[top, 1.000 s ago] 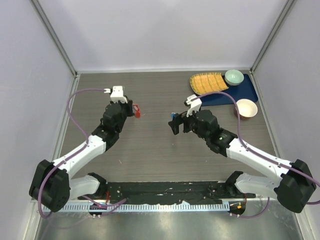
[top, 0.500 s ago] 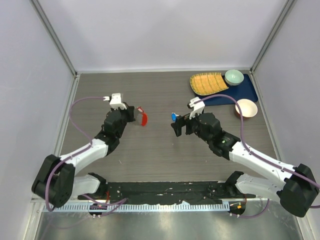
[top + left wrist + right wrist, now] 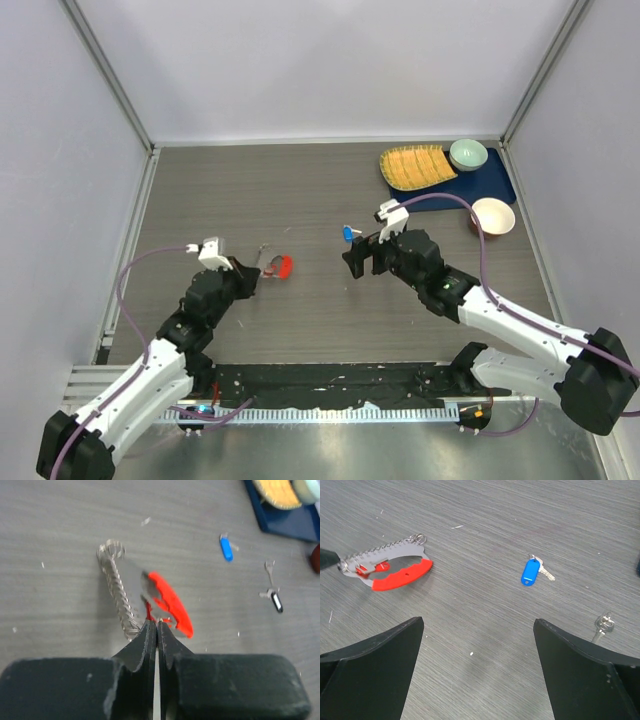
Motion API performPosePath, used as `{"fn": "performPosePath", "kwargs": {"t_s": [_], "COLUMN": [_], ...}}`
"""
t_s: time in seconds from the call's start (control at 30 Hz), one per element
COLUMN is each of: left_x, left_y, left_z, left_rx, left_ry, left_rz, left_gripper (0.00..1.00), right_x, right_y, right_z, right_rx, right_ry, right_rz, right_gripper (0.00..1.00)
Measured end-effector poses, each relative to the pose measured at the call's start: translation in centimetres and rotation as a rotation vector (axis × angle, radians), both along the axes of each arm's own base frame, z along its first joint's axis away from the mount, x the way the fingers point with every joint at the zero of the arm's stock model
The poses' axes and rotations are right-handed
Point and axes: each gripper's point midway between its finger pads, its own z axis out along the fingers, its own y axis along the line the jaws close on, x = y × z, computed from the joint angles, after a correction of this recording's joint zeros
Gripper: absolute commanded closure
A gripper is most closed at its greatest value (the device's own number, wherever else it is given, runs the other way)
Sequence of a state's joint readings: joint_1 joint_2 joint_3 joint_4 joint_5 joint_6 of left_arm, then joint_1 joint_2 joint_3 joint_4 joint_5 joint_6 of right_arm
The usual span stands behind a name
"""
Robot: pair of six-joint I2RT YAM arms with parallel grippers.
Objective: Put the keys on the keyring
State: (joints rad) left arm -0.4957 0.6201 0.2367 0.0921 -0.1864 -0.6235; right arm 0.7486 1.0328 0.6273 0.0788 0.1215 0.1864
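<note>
L hand has its fingers pressed together, tips pinching the near end of the keyring. The wire coil runs away from the tips and the red fob is held up off the desk, left of centre. A small red bit sits by that pinched end, maybe the red-headed key, too small to tell. R hand is spread wide and holds nothing, hovering over the mid desk. The blue-headed key lies just beyond it, and a plain silver key is further right. In the L wrist view a black-headed key lies near the silver one.

Step in hand, I'd say: L carries the ring nearer to set it down while R waits to fetch a key, prob. the blue one as it's closest. To do it well, keep the L pinch firm and low so the coil doesn't swing. Then bring R straight down over the blue head w/ the fingers across its narrow sides, since the key is thin and flat on the desk and could skid. Leave the shaft end free for threading.

Vs 1 s ago: L arm has pulled back toward the near-left, taking the keyring nearer w/ it. R hand has edged slightly nearer and the blue key hasn't moved.
</note>
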Motion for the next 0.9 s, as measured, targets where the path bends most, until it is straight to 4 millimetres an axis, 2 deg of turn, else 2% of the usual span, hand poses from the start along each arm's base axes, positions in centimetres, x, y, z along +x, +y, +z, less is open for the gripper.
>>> {"fn": "performPosePath", "kwargs": {"t_s": [0.1, 0.2, 0.3, 0.33, 0.43, 0.53, 0.63, 0.8, 0.9], "left_x": [-1.6, -2.9, -4.1, -4.6, -5.5, -5.6, -4.6, -2.9, -2.6], "left_y": [-0.2, -0.3, -0.1, 0.0, 0.7, 1.7, 2.5, 2.6, 2.8], "left_z": [-2.7, -5.0, -7.2, -7.8, -9.1, -9.1, -7.9, -6.6, -7.1], "left_rx": [-0.007, 0.004, 0.026, 0.034, 0.059, 0.080, 0.099, 0.110, 0.120], "left_ry": [0.104, 0.212, 0.316, 0.350, 0.424, 0.453, 0.440, 0.447, 0.472], "left_rz": [-0.029, -0.044, -0.048, -0.045, -0.017, 0.043, 0.108, 0.171, 0.201], "left_gripper": [0.90, 0.83, 0.66, 0.51, 0.36, 0.34, 0.34, 0.38, 0.40], "right_x": [-0.2, -0.4, -0.5, -0.5, -0.6, -0.8, -0.6, -0.7, -0.7], "right_y": [0.1, 0.3, 0.5, 0.5, 0.8, 1.2, 1.6, 2.3, 2.4], "right_z": [-0.3, -0.5, -0.7, -0.8, -1.5, -2.9, -4.2, -4.5, -4.3], "right_rx": [0.005, 0.010, 0.012, 0.010, -0.002, -0.027, -0.060, -0.064, -0.058], "right_ry": [0.011, 0.020, 0.027, 0.031, 0.051, 0.085, 0.125, 0.144, 0.142], "right_rz": [0.010, 0.022, 0.030, 0.032, 0.047, 0.068, 0.081, 0.110, 0.117], "right_gripper": [0.02, 0.02, 0.01, 0.02, 0.02, 0.04, 0.05, 0.05, 0.05]}}
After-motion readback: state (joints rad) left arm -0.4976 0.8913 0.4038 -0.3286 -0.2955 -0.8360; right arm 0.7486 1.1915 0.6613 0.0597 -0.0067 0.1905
